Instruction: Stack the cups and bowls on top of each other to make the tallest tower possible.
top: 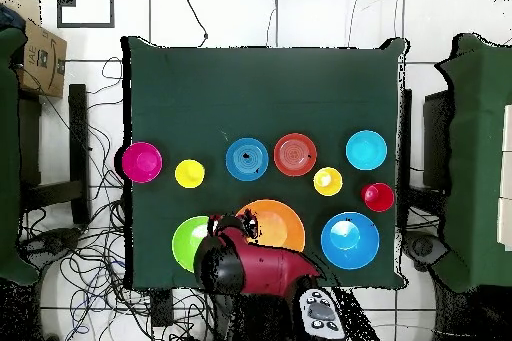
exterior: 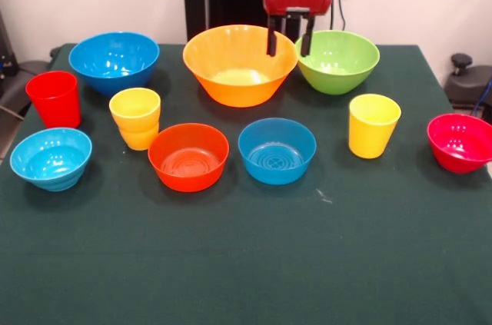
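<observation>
Your end effector (exterior: 289,42) hangs with its fingers apart and empty, just over the gap between the orange bowl (exterior: 240,64) and the green bowl (exterior: 337,61), at the robot's side of the worktop (exterior: 246,263). Nothing is stacked into a tower yet; the yellow cup (exterior: 135,117) at the left is a single cup with a stepped wall.

The risk I see is the tight spot you are in. Come straight down and one finger may catch the orange rim while the other strikes the green one, tipping or shoving either bowl. The rims are thin and glossy, so a pinch on a wall could slip. The red cup (exterior: 54,98) and the crimson bowl (exterior: 460,142) sit close to the worktop's side edges; a nudge could send them off.

The worktop is a dark green cloth, flat, with a few pale flecks. Around it the floor is white tile strewn with black cables (top: 80,257), and a cardboard box (top: 40,57) stands at one side.
</observation>
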`<action>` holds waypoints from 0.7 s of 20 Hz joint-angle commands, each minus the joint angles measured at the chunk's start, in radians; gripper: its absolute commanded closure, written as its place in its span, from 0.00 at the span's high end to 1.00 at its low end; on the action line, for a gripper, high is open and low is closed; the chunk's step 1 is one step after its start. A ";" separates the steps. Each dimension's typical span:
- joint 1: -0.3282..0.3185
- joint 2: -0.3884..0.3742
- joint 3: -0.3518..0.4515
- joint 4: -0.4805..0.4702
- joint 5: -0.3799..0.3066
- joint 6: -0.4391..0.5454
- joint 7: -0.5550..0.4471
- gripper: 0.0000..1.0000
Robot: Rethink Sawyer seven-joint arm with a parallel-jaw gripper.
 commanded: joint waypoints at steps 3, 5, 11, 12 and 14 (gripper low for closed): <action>-0.034 -0.092 0.083 0.054 -0.032 0.119 0.122 1.00; -0.039 -0.108 0.086 0.052 -0.027 0.138 0.116 1.00; 0.022 -0.155 0.049 -0.058 0.015 0.273 0.088 1.00; 0.031 -0.151 0.044 -0.080 0.016 0.286 0.087 1.00; 0.039 -0.126 0.044 -0.122 0.024 0.316 0.089 1.00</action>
